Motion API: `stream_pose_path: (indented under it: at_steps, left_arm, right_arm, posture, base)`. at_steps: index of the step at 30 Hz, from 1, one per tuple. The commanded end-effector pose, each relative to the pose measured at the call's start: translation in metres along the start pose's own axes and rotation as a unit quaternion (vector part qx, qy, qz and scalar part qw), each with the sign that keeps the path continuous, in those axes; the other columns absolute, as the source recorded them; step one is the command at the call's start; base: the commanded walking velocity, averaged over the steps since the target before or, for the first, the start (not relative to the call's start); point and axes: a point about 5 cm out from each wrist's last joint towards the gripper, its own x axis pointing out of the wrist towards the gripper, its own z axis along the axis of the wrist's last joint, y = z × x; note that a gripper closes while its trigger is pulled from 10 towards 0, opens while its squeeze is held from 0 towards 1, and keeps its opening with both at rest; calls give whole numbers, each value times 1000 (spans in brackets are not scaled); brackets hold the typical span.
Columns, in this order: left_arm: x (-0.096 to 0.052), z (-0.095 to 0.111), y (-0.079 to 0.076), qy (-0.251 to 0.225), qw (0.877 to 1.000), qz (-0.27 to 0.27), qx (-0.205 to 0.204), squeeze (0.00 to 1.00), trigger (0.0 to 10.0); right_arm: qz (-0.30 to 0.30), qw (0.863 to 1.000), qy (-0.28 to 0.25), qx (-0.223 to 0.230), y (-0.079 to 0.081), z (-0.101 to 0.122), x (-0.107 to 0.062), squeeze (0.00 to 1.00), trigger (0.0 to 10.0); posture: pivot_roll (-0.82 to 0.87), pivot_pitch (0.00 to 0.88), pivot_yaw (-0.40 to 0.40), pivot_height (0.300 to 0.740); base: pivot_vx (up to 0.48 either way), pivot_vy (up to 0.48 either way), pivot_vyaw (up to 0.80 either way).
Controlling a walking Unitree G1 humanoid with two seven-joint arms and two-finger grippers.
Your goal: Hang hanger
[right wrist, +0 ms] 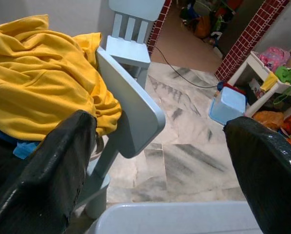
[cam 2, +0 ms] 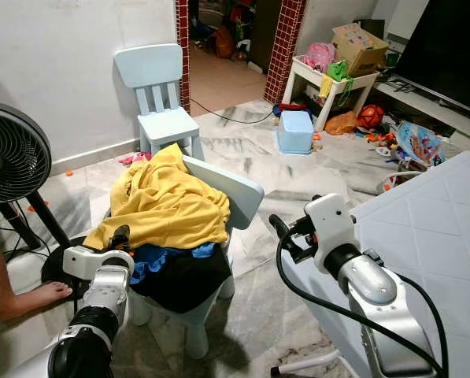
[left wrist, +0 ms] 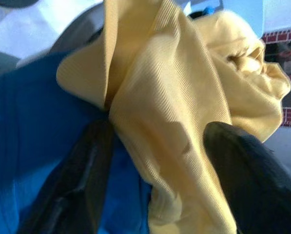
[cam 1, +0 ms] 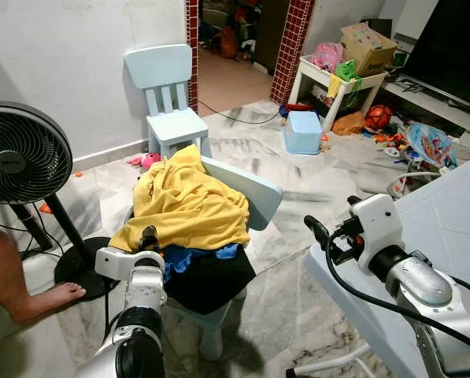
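Hanger unseen, presumably under yellow garment [cam 1: 183, 205] heaped on chair [cam 1: 246, 189]. Left pincer [left wrist: 155, 161] apart, straddling fold; closing next. Right pincer [right wrist: 155, 161] apart, idle.

The yellow garment [cam 1: 189, 203] heaped over the small chair [cam 1: 246, 193] blocked the left gripper [cam 1: 149, 237], its parted fingers [left wrist: 82, 180] pressed into cloth; blue fabric [cam 1: 189, 255] crowded beneath; bare marble floor [cam 1: 290, 189] lay open ahead of the right gripper [cam 1: 323, 233]; a fan [cam 1: 20, 157] stood left.
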Motion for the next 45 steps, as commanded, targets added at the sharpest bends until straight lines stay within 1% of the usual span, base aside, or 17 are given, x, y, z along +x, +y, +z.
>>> stream_pose_path:
  at_steps: [1, 8, 16, 26, 31, 36, 39, 41, 42, 43, 44, 45]
  left_arm:
    - [1, -3, -6, 6, 1000, -5, 2, 0, 0]
    - [2, -4, -7, 14, 1000, -10, 4, 0, 0]
    - [2, -5, -9, 16, 1000, -21, 9, 0, 0]
    - [2, -6, -10, 18, 999, -25, 10, 0, 0]
    - [2, -7, -11, 22, 999, -26, 18, 0, 0]
    - [3, -7, -14, 27, 998, -30, 47, 0, 0]
    - [2, -9, -16, 41, 993, -36, 103, 0, 0]
    - [2, -11, -17, 55, 985, -41, 155, 0, 0]
    - [2, -11, -17, 55, 985, -41, 155, 0, 0]
    - [1, -12, -17, 62, 983, -44, 167, 0, 0]
    - [0, -14, -17, 76, 976, -54, 199, 0, 0]
    - [-2, -15, -16, 82, 971, -60, 216, 0, 0]
  right_arm:
    - [-9, 1000, -1, -6, -6, 4, -6, 0, 10000]
    - [-12, 1000, 4, -7, -7, 3, -9, 0, 10000]
    - [-9, 1000, 6, -7, -5, 2, -8, 0, 10000]
    - [-10, 1000, 6, -10, -6, 2, -7, 0, 10000]
    - [-11, 1000, 6, -9, -5, 2, -6, 0, 10000]
    - [-10, 1000, 3, -6, -3, 1, -3, 0, 10000]
    - [-10, 1000, -3, 0, 0, 1, 1, 0, 10000]
    - [-11, 1000, -5, 2, 1, 1, 4, 0, 10000]
    - [-11, 1000, -5, 2, 1, 1, 4, 0, 10000]
    - [-11, 1000, -6, 3, 2, 1, 5, 0, 10000]
    - [-12, 1000, -8, 6, 3, 1, 8, 0, 10000]
    - [-12, 1000, -10, 8, 3, 1, 9, 0, 10000]
  posture:
    - [-303, 0, -78, 740]
    - [-308, 0, -76, 740]
    - [-303, 0, -75, 740]
    - [-306, 0, -75, 740]
    - [-302, 0, -73, 740]
    - [-284, 0, -69, 740]
    - [-260, 0, -60, 740]
    - [-245, 0, -54, 740]
    - [-245, 0, -54, 740]
    - [-241, 0, -53, 740]
    - [-227, 0, -45, 740]
    - [-219, 0, -42, 740]
  base:
    - [0, 0, 0]
    - [0, 0, 0]
    - [0, 0, 0]
    - [0, 0, 0]
    - [0, 0, 0]
    - [0, 0, 0]
    - [0, 0, 0]
    - [0, 0, 0]
    - [0, 0, 0]
    - [0, 0, 0]
    - [0, 0, 0]
    - [0, 0, 0]
